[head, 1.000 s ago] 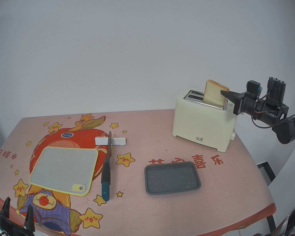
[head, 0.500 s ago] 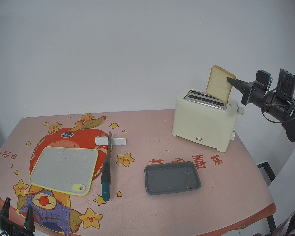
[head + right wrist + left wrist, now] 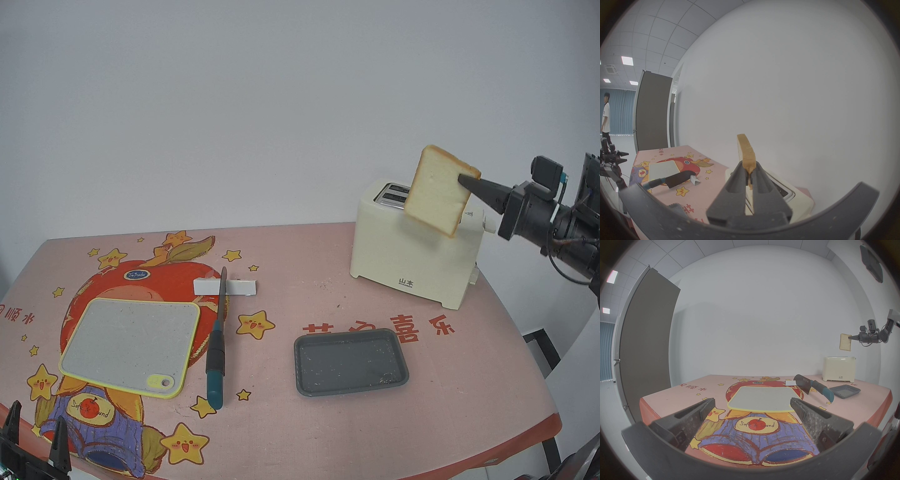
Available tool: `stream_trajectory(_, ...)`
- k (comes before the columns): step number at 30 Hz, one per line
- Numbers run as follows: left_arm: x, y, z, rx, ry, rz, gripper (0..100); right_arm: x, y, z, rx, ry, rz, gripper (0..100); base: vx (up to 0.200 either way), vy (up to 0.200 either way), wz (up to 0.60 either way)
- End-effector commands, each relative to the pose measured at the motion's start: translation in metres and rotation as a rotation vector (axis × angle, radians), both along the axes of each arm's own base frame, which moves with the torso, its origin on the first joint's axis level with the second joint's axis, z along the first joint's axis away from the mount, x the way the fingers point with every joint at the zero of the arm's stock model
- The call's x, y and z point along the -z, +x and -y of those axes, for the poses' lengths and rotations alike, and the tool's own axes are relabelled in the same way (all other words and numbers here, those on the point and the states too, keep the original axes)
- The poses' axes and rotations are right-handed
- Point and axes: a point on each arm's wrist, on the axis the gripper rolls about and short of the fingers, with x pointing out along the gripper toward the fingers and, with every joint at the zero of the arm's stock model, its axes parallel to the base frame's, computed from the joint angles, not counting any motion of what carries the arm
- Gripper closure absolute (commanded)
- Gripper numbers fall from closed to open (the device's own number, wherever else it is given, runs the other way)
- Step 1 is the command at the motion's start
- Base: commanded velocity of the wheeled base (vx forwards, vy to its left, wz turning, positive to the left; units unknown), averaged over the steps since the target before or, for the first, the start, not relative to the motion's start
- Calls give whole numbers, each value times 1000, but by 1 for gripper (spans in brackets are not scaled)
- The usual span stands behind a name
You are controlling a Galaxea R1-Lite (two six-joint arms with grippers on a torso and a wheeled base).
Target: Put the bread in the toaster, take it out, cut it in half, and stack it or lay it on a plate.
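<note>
Above the toaster (image 3: pixel 406 256), the right gripper (image 3: pixel 464 180) clamps the bread (image 3: pixel 437 200), a pale, brown-crusted slice, by its edge, tilted in mid-air. By the table (image 3: pixel 350 431) edge, the left gripper (image 3: pixel 752 403) holds its fingers apart.

The right arm (image 3: pixel 565 231) is dark grey and blocky, with a thin black cable (image 3: pixel 560 273) looped below and a small teal-tipped box (image 3: pixel 547 169) on top. The right gripper (image 3: pixel 464 179) has long tapering fingers; the left gripper (image 3: pixel 752 402) has scuffed grey wedges
</note>
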Motion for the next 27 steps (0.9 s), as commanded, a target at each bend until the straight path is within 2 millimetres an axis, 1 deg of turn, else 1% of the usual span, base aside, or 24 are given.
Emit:
stream_trajectory(1,5,1,0,0,0,-10,0,5,-40,-7,-71,66,-62,100,0,0,0)
stream_trajectory(7,5,1,0,0,0,-11,0,16,-61,-7,-109,111,-135,100,0,0,0)
stream_trajectory(8,5,1,0,0,0,-10,0,17,-68,-8,-123,137,-161,100,0,0,0)
stream_trajectory(11,5,1,0,0,0,-10,0,23,-77,-5,-129,180,-221,100,0,0,0)
stream_trajectory(12,5,1,0,0,0,-10,0,23,-77,-5,-129,180,-221,100,0,0,0)
stream_trajectory(13,5,1,0,0,0,-10,0,27,-82,-3,-132,190,-244,100,0,0,0)
stream_trajectory(16,5,1,0,0,0,-10,0,29,-82,-4,-131,182,-247,100,0,0,0)
stream_trajectory(19,5,1,0,0,0,-11,0,30,-88,-9,-168,181,-253,100,0,0,0)
stream_trajectory(22,5,1,0,0,0,-10,0,38,-92,-8,-166,166,-273,100,0,0,0)
stream_trajectory(27,5,1,0,0,0,-10,0,36,-91,-8,-162,169,-266,100,0,0,0)
